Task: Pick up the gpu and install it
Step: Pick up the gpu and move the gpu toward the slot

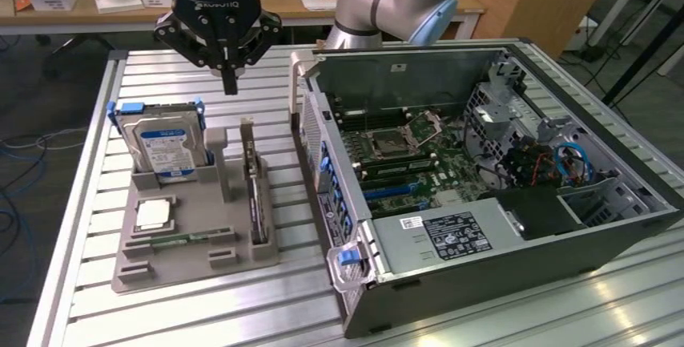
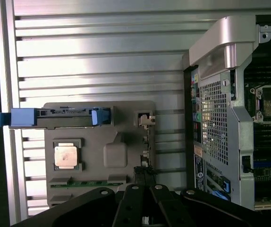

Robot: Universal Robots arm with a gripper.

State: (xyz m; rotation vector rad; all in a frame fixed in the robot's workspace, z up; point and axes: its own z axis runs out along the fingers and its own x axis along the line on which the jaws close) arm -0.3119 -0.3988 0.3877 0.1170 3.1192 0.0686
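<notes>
Above the holder's (image 1: pixel 192 263) far edge, the exterior view has the gripper (image 1: pixel 227 82) hanging empty, fingers pressed together. The gpu (image 1: pixel 253 191) stands on edge in the slot nearest the open case (image 1: pixel 598 227), its top edge free for pinching. From the wrist, the gpu (image 2: pixel 146 142) runs edge-on along the holder's case-side edge.

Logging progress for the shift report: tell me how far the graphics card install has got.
Done: nothing visible yet. In hand: the pincer, shut and empty, hangs above the graphics card, which stands upright in its slot on the grey tray. Left: picking the card up and fitting it into the open computer case.
</notes>
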